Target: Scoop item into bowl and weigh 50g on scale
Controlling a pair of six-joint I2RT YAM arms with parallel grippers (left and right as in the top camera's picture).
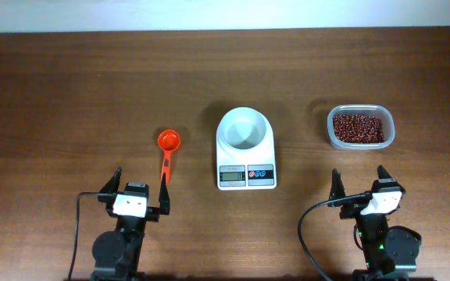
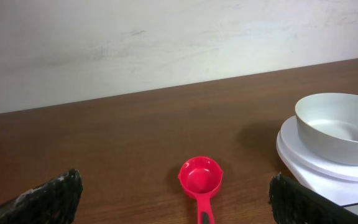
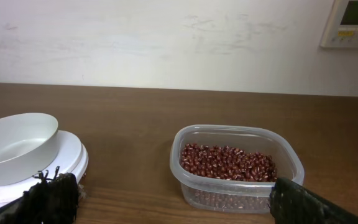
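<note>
Dark reddish-brown beans (image 1: 358, 127) (image 3: 227, 162) fill a clear plastic tub (image 1: 360, 141) (image 3: 238, 196) at the right. The white bowl (image 1: 244, 129) (image 2: 337, 127) (image 3: 14, 147) sits empty on the white scale (image 1: 246, 176) (image 2: 309, 171) in the middle. A red scoop (image 1: 168, 144) (image 2: 199, 177) lies left of the scale, handle toward me. My left gripper (image 1: 140, 190) (image 2: 178, 202) is open and empty, just in front of the scoop's handle. My right gripper (image 1: 361, 181) (image 3: 169, 199) is open and empty, in front of the tub.
The brown wooden table (image 1: 76, 101) runs to a white wall at the back. A wall panel (image 3: 353, 23) shows at the top right of the right wrist view.
</note>
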